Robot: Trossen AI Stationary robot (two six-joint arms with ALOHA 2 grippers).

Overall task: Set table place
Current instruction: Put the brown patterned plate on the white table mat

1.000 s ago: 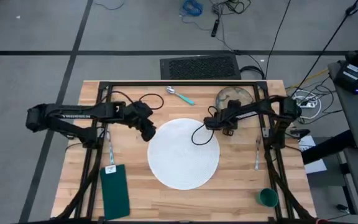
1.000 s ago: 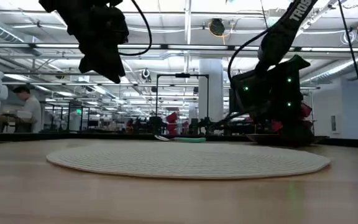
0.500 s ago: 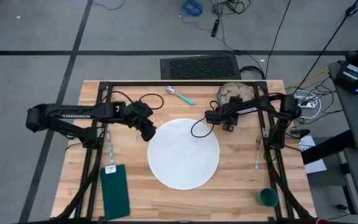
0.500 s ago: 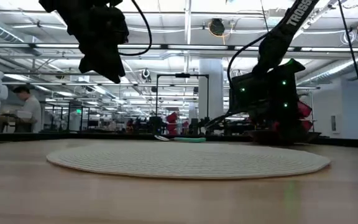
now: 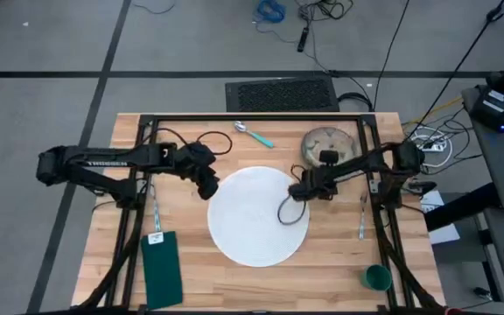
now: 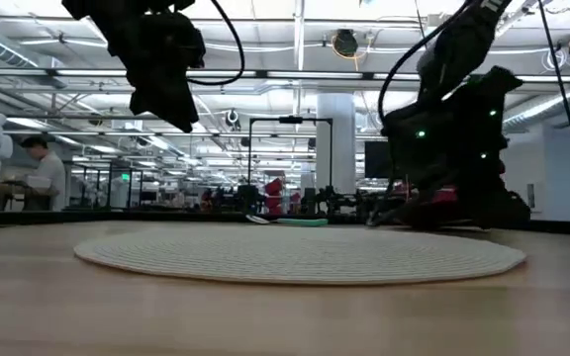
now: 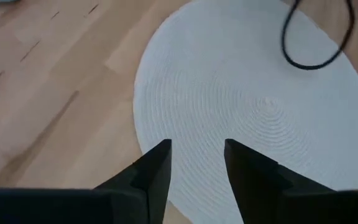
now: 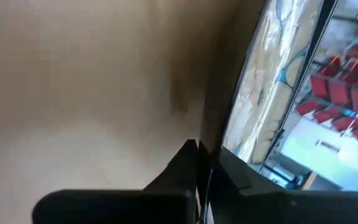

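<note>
Right gripper [image 5: 301, 186] low at placemat [image 5: 254, 223] edge

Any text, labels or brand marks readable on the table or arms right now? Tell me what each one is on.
"TROSSEN": white lettering along the left arm in the high view; small, so this reading is only likely.
White tag at the top of the green napkin: too small to read.
Nothing else in these views is legible.
</note>
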